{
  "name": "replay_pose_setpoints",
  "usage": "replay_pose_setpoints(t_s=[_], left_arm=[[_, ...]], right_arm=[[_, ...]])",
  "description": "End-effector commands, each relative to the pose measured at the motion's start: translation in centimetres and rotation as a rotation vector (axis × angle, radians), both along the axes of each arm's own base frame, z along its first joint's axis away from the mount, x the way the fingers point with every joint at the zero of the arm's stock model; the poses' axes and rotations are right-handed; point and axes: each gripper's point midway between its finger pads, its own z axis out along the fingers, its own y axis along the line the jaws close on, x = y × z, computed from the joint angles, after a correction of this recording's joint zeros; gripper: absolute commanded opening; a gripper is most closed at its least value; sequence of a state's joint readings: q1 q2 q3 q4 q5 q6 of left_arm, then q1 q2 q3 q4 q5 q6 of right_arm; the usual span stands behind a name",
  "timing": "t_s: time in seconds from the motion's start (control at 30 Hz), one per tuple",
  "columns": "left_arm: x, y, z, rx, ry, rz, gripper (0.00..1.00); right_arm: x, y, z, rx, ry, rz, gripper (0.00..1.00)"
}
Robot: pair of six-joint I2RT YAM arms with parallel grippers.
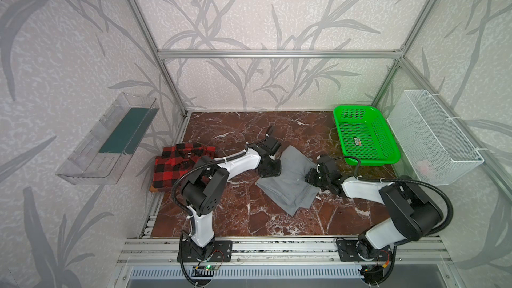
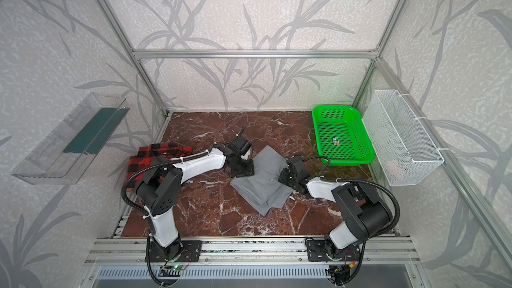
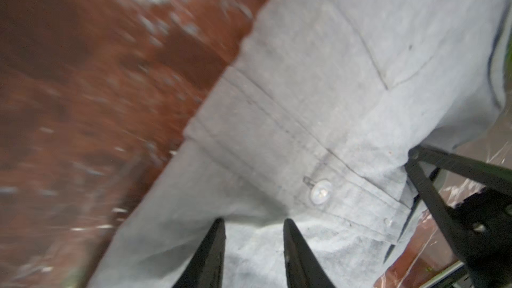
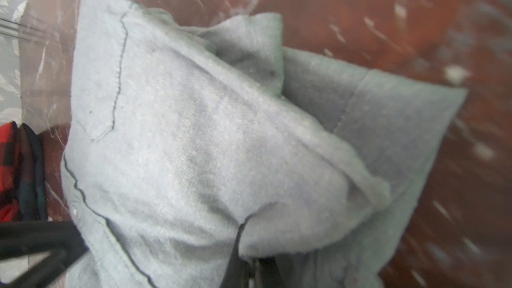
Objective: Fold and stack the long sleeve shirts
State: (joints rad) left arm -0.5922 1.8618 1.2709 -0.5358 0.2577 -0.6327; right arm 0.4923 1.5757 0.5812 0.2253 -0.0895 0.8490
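In both top views the grey shirt [image 1: 288,187] lies folded on the table [image 1: 249,217], slanting near-to-far, the plaid shirt [image 1: 177,162] well to its left, beyond my left gripper [image 1: 270,173]; left wrist view, those jaws stand parted over grey cloth; right wrist view, my right gripper [image 4: 249,245] is clamped on a grey fold.

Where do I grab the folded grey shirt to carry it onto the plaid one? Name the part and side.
Take the grey shirt by its two long folded edges, left claw on one, right claw on the other, low along the table. It lies flat in loose layers that fan out at the near corner, so one pinch would likely unfold it.
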Motion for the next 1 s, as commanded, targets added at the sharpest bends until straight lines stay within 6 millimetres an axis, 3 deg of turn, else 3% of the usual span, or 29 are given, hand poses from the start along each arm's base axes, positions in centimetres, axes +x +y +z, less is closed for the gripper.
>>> replay_pose_setpoints(t_s=[0.0,0.07,0.17,0.23,0.4,0.57,0.7,0.83,0.9,0.97], left_arm=[[2.8,2.6,3.9,-0.042,-0.075,0.045,0.37],[3.0,2.6,6.2,-0.063,-0.129,0.045,0.37],[1.5,1.0,7.2,-0.107,-0.121,0.008,0.37],[0.4,-0.6,7.4,-0.126,-0.119,-0.023,0.37],[-1.2,-5.1,8.2,-0.151,-0.152,-0.102,0.37],[-1.7,-6.7,5.0,-0.157,-0.123,-0.141,0.37],[-3.2,-6.5,2.0,-0.131,-0.093,-0.157,0.36],[-5.1,-5.6,-0.8,-0.123,-0.059,-0.145,0.36],[-6.4,-5.0,-2.4,-0.128,-0.041,-0.137,0.36],[-7.7,-4.5,-3.8,-0.114,-0.022,-0.136,0.36]], right_arm=[[-0.7,0.4,-1.4,-0.012,0.061,0.017,0.0],[-1.0,1.2,-0.4,0.004,0.051,0.047,0.04],[-1.9,1.3,1.7,0.042,0.023,0.068,0.31],[-2.2,0.9,3.3,0.024,-0.005,0.08,0.42],[-1.5,0.7,7.4,0.018,-0.097,0.094,0.42],[1.1,4.1,9.6,0.12,-0.118,0.186,0.3],[3.6,5.9,8.2,0.148,-0.079,0.212,0.18],[5.3,5.0,5.0,0.169,-0.035,0.152,0.14],[5.3,3.9,2.0,0.15,0.01,0.11,0.13],[4.8,3.4,0.4,0.136,0.027,0.099,0.13]])
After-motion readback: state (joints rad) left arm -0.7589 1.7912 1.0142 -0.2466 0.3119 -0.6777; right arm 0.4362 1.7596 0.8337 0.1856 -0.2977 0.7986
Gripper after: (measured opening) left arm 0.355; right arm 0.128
